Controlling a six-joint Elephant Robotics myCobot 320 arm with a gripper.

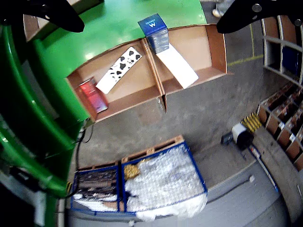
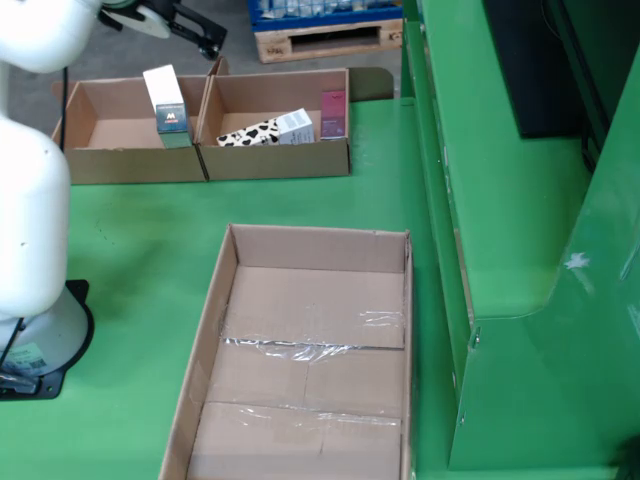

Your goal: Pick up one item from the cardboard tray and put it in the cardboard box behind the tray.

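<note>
From the camera riding on my gripper (image 1: 151,19), I look down on two cardboard boxes side by side. My two dark fingers (image 1: 54,14) stand at the top corners of this view, far apart, with nothing between them: I am wide open and empty. The left box (image 1: 83,92) here holds a cow-patterned carton (image 1: 119,69) lying flat and a red carton (image 1: 93,94) near its corner. The right box (image 1: 218,47) holds a blue carton marked W (image 1: 154,32) standing upright and a white carton (image 1: 177,66) lying flat just beside it. Below the boxes there is grey concrete floor and a wooden pallet (image 1: 156,147) with plastic-wrapped goods.

From the fixed view, the long cardboard tray (image 2: 215,330) lies in front on the green table (image 2: 130,240), and I can see no item in it, only taped seams. Behind it stand the two boxes; the upright carton (image 2: 165,105) is in the left one (image 2: 130,165), the cow-patterned and red ones in the right one (image 2: 280,160). My white arm (image 2: 30,170) rises at the left edge.

I judge the placing done: every item visible already lies in the boxes behind, and nothing seems left in the tray to pick. The room looks like a workshop with green machine housing (image 2: 520,250) at the right.
</note>
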